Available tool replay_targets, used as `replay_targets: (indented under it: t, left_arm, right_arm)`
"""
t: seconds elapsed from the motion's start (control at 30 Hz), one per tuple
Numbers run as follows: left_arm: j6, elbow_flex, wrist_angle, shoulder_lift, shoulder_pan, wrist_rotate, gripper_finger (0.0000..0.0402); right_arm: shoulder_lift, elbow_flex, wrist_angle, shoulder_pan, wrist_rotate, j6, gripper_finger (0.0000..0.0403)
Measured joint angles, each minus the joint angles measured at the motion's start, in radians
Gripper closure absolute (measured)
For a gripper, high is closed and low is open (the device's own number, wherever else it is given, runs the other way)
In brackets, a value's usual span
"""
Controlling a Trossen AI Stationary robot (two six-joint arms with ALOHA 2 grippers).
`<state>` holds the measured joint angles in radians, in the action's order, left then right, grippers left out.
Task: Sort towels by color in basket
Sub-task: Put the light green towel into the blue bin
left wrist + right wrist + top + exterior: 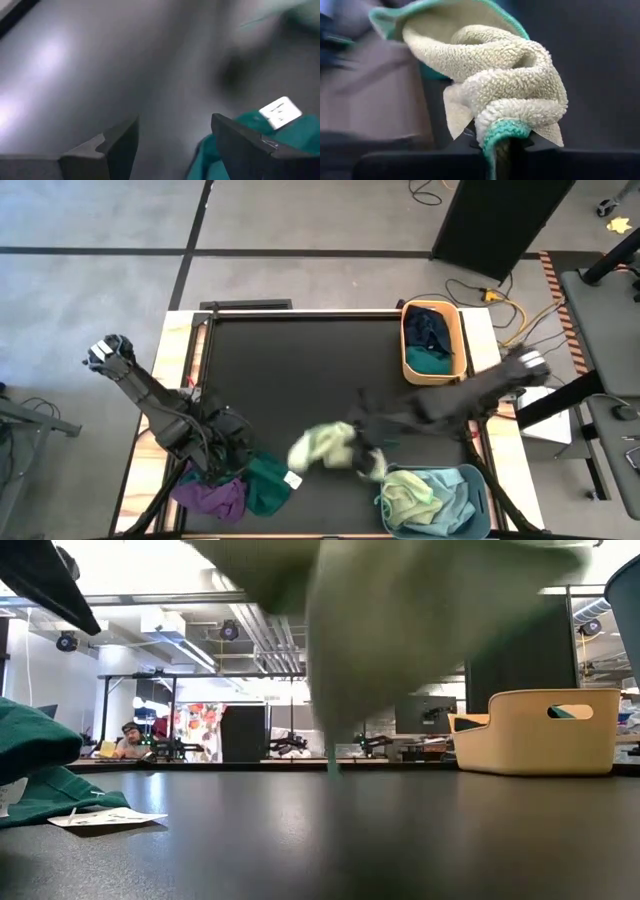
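My right gripper [357, 442] is shut on a pale yellow-green towel [322, 445] with a green hem, over the table's near middle; the towel shows bunched in the right wrist view [505, 75] and blurred in the low view [400, 630]. My left gripper [175, 135] is open and low over the table at the near left [240, 455], beside a teal green towel [268, 480] with a white label [280, 111]. A purple towel [210, 495] lies next to the teal one on the table. My right gripper pinches a bunched fold of the yellow-green towel at its green-hemmed edge [502, 131] between its two fingers, in several layers. The fingers come roughly level from the table's right side. The towel bulges out past the fingertips and hangs below them; whether its lowest tip [330, 762] touches the table I cannot tell.
A blue basket [478, 515] at the near right holds yellow-green and light blue towels. A tan basket [458, 330] at the far right holds navy and teal towels; it also shows in the low view [535, 730]. The dark tabletop [300, 370] lies bare in the middle and far left.
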<state>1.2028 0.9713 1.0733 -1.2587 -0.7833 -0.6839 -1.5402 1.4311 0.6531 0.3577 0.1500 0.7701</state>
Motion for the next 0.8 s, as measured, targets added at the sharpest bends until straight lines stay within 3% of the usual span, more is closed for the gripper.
replay_targets:
  t: [0.13,0.23,0.4,0.53,0.7,0.8]
  left_arm:
    - [-0.024,-0.041,0.000,0.000,0.012,-0.063,0.0169]
    - [-0.023,-0.071,0.000,0.002,0.032,-0.100,0.0169]
    - [-0.023,-0.092,-0.015,0.002,0.067,-0.144,0.0169]
    - [-0.023,-0.097,-0.038,0.002,0.088,-0.169,0.0169]
    - [-0.023,-0.097,-0.058,0.003,0.101,-0.190,0.0169]
    - [-0.005,-0.096,-0.072,0.003,0.105,-0.195,0.0169]
  right_arm:
    - [0.168,0.014,-0.001,0.180,-0.027,0.284,0.0388]
    - [0.226,0.015,0.083,0.346,-0.028,0.520,0.0388]
    - [0.232,0.013,0.471,0.596,-0.037,0.960,0.0389]
    - [0.201,0.006,0.753,0.720,-0.046,1.269,0.0389]
    - [0.185,-0.011,0.801,0.747,0.041,1.372,0.0389]
    - [0.153,-0.013,0.744,0.744,0.214,1.346,0.0389]
